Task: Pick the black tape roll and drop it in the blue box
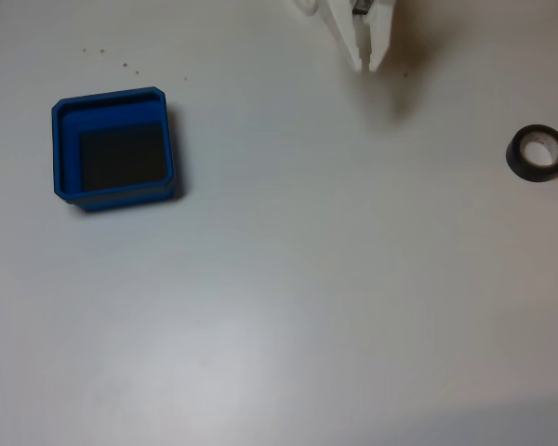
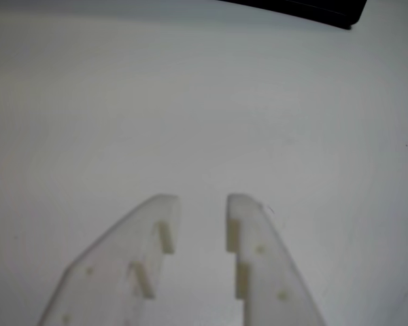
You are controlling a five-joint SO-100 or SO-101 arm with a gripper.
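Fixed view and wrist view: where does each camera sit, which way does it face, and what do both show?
Fixed view: sits above, looking down on the white table; square bright-blue plastic box at left, small black tape roll at right, the white end effector entering from the top edge.
Wrist view: rides on the arm, looking along the two white fingers at bare table; a small gap separates the tips.
Shared: the end effector and the table surface.

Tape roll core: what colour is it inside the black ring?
Pale beige, almost white; the tape roll shows best in the fixed view.
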